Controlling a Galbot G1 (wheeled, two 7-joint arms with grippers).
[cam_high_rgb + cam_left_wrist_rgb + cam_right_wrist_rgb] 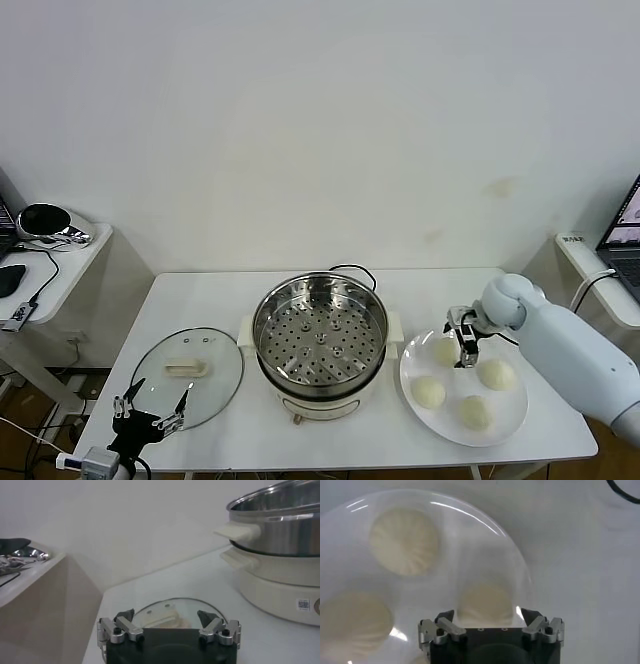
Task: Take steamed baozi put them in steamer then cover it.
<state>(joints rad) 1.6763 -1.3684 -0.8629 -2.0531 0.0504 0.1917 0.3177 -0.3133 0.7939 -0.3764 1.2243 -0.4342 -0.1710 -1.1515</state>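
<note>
The steamer [320,335], a shiny steel pot with a perforated tray on a white base, stands mid-table with nothing in it. Four cream baozi lie on a white plate [515,415] to its right: back left [443,351], back right [496,374], front left [428,391], front right [474,411]. My right gripper [464,345] is open just above the plate by the back-left baozi. In the right wrist view that baozi [485,602] lies between the open fingers of the right gripper [487,616]. My left gripper [150,415] is open and empty at the front edge of the glass lid [187,375].
In the left wrist view the left gripper [166,616] faces the lid [170,611], with the steamer [280,525] beyond. A side table [45,255] with cables stands left. A laptop [625,235] sits on a shelf far right. A black cord [350,270] runs behind the steamer.
</note>
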